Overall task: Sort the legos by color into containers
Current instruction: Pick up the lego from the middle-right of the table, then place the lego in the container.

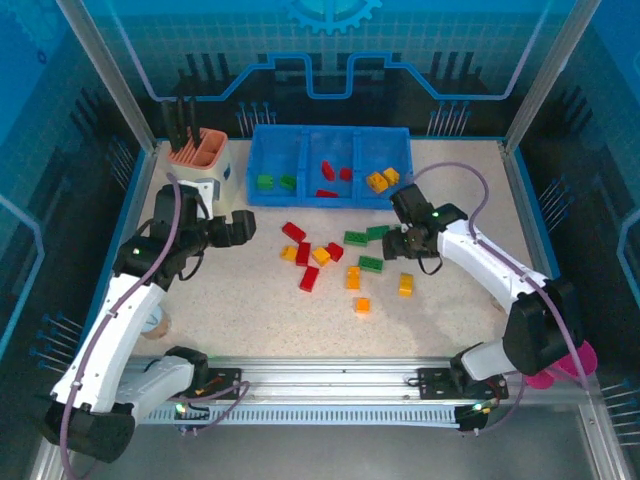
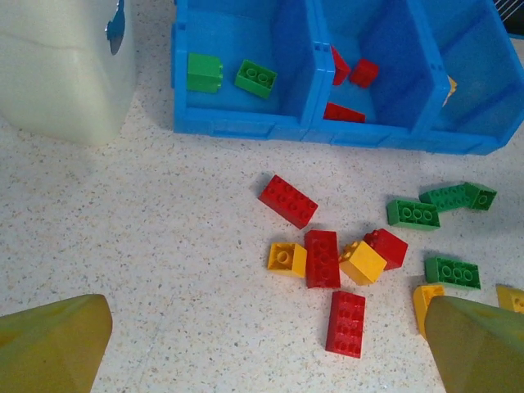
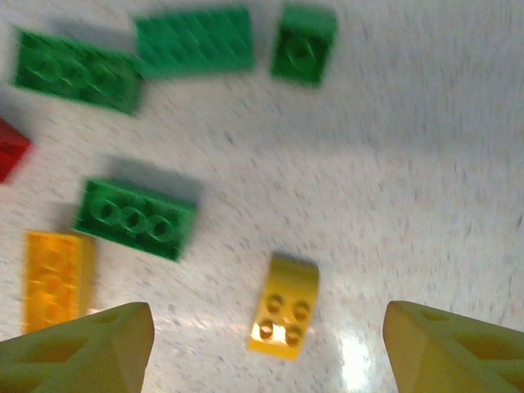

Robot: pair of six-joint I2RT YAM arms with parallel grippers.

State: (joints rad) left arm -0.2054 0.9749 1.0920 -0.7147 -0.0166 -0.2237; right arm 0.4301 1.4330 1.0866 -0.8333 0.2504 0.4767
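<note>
2 green legos (image 2: 255, 78) sit in the tray's (image 2: 246, 127) left compartment; 3 red legos (image 2: 345, 112) adjacent.

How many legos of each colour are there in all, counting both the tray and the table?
Red legos: 7 (3 in the tray, 4 loose)
Green legos: 6 (2 in the tray, 4 loose)
Orange-yellow legos: 7 (2 in the tray, 5 loose)
Total: 20

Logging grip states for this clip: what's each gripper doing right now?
Left gripper: open, holding nothing.
Right gripper: open, holding nothing; a yellow lego lies on the table below its gap.
</note>
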